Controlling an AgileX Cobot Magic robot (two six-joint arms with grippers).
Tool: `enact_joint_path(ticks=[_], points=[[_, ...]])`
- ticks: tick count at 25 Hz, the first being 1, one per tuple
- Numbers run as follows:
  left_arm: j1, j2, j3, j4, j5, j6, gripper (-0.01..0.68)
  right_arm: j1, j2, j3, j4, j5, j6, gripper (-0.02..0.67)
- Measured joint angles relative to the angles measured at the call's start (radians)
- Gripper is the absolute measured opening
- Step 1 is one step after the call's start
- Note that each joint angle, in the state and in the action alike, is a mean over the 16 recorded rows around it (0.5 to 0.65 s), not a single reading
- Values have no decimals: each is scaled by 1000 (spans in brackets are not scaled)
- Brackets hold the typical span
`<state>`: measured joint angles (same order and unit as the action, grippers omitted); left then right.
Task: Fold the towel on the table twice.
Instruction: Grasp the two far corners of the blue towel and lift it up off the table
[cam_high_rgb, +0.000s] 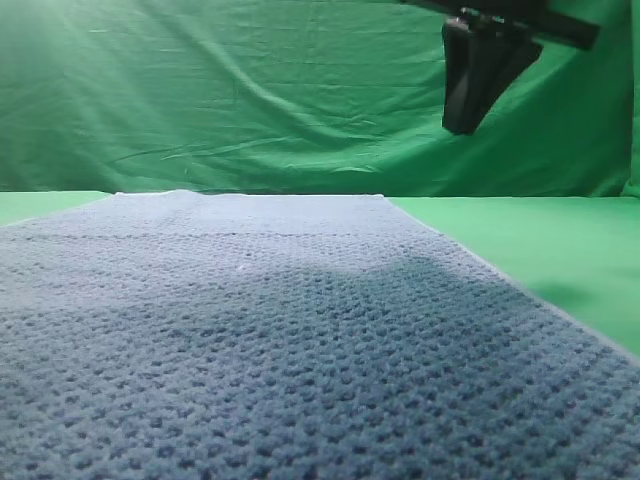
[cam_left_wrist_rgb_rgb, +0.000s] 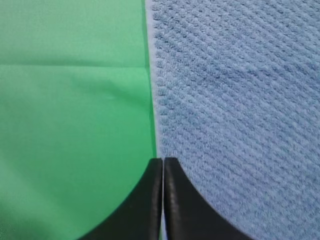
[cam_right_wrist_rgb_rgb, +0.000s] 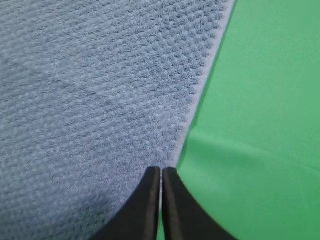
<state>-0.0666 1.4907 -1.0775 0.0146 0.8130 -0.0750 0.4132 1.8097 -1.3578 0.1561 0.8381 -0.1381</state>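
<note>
The blue-grey waffle-weave towel (cam_high_rgb: 260, 330) lies flat and spread out on the green table (cam_high_rgb: 540, 240), filling most of the exterior view. My left gripper (cam_left_wrist_rgb_rgb: 163, 160) is shut with nothing between its black fingers and hangs over the towel's (cam_left_wrist_rgb_rgb: 235, 110) pale left edge. Over the right edge of the towel (cam_right_wrist_rgb_rgb: 95, 100), my right gripper (cam_right_wrist_rgb_rgb: 161, 170) is also shut and empty. In the exterior view the right gripper (cam_high_rgb: 462, 128) hangs high at the upper right, well above the cloth. The left gripper is out of that view.
A wrinkled green backdrop cloth (cam_high_rgb: 250, 90) hangs behind the table. Bare green table (cam_left_wrist_rgb_rgb: 70, 130) runs along the towel's left side, and more bare table (cam_right_wrist_rgb_rgb: 260, 150) along its right side, with a crease line in each.
</note>
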Motion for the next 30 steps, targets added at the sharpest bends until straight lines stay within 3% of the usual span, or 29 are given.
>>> enact_joint_path(ticks=[4,13,17,21,30], points=[[0,121,-68,0,-4,12,83,3,79,-29,-7,-12,-1,155],[0,271,-143,-1,-33,36,419,3,160,-41,-7,-66,-3,509],[0,298,-148,-1,-62,41,535,3,176,-42,-4,-93,-3,612],[0,319,-149,-1,-97,41,567,3,192,-43,-1,-119,-3,633],[0,379,-150,-1,-156,42,522,7,229,-49,0,-165,-5,594]])
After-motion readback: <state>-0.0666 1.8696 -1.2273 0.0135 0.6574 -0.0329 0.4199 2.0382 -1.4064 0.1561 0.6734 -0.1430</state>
